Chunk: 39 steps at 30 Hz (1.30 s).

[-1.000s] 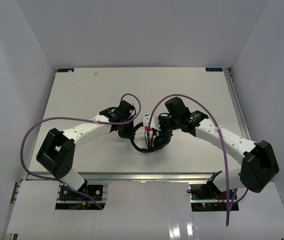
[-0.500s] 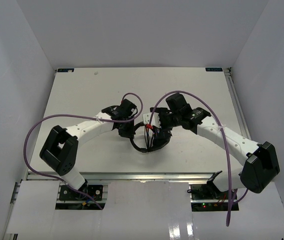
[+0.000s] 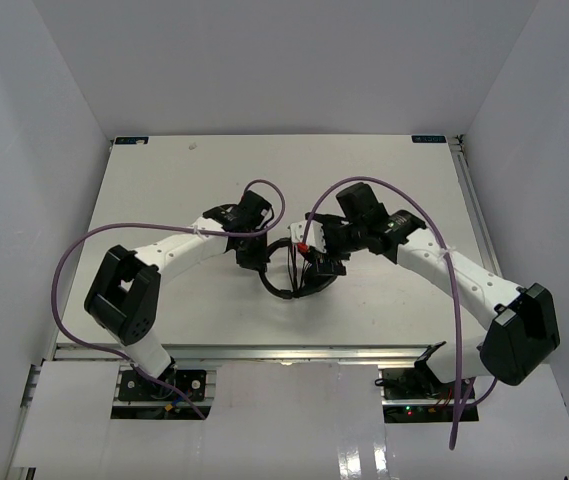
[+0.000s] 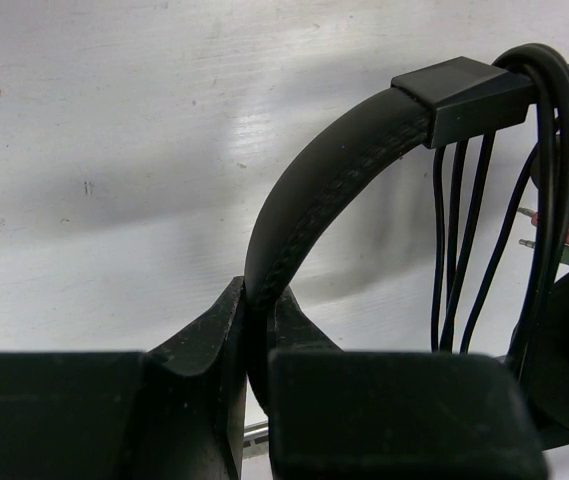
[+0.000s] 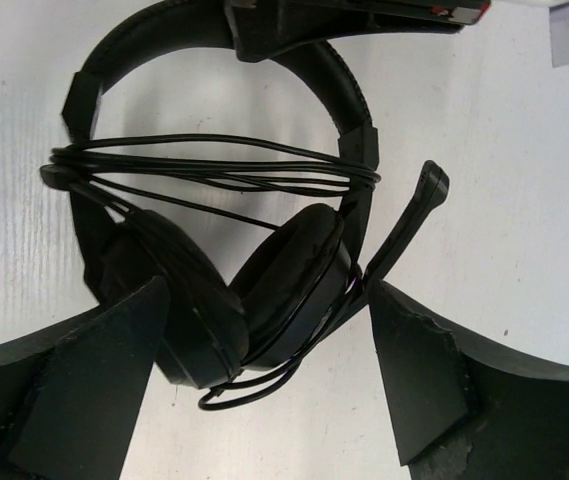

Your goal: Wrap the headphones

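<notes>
On the white table (image 3: 164,180) the headphones (image 5: 264,270) have shifted back; left pincer (image 4: 257,320) clamps their headband (image 4: 334,170), right pincer (image 5: 264,295) gapes.

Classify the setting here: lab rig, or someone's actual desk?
Most likely a lab test cell, not a desk. Plain white walls box in a white table, the left arm and right arm are mounted by a metal rail at its near edge, with the headphones between them.

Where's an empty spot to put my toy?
The table is bare along its far edge and in the near strip in front of the headphones. The middle is crowded: the left hand and right hand meet there.
</notes>
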Available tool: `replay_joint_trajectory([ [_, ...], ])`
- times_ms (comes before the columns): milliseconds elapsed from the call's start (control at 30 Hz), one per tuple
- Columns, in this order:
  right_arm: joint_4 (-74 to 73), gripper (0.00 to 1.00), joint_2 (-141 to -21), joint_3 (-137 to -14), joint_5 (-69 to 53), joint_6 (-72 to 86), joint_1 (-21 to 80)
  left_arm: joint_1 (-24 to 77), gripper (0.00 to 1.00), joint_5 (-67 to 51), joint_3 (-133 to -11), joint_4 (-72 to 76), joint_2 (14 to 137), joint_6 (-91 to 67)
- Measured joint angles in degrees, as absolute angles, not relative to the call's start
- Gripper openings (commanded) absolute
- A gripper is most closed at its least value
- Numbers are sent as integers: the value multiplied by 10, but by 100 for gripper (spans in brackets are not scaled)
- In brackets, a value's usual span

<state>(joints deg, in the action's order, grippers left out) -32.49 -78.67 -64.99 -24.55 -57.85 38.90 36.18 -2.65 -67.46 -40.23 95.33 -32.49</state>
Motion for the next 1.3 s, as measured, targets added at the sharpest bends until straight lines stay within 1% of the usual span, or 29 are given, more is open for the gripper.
replay_joint_trajectory([
  [67, -316, 84, -796, -660, -246, -562, 382, 362, 0, -29, -680, -403, 953, -323],
  [133, -314, 90, -803, -670, -248, -553, 377, 362, 0, -30, -682, -403, 953, -321],
  [200, -327, 93, -808, -685, -258, -553, 371, 361, 0, -30, -682, -404, 953, -319],
  [400, -411, 96, -815, -776, -311, -582, 352, 349, 0, -35, -686, -410, 955, -315],
  [500, -438, 96, -810, -793, -331, -595, 332, 338, 0, -38, -697, -414, 966, -313],
  [700, -464, 98, -781, -784, -356, -588, 254, 304, 0, -43, -743, -416, 1019, -310],
  [833, -451, 98, -722, -718, -363, -551, 208, 283, 0, -39, -784, -418, 1072, -308],
  [933, -439, 98, -664, -649, -361, -519, 191, 272, 9, -33, -802, -415, 1104, -304],
  [967, -435, 98, -646, -631, -360, -507, 187, 269, 17, -30, -806, -415, 1113, -303],
  [1000, -427, 98, -627, -615, -359, -496, 184, 266, 28, -27, -809, -414, 1119, -301],
  [1033, -417, 98, -605, -596, -358, -485, 181, 265, 35, -24, -811, -412, 1124, -299],
  [1067, -415, 98, -584, -580, -358, -475, 179, 263, 48, -22, -811, -410, 1127, -298],
  [1133, -408, 98, -544, -548, -355, -459, 171, 261, 64, -22, -812, -405, 1128, -297],
  [1200, -401, 98, -514, -521, -349, -445, 162, 259, 73, -24, -814, -396, 1128, -294],
  [1300, -394, 97, -481, -484, -339, -427, 149, 259, 79, -32, -813, -382, 1124, -292],
])
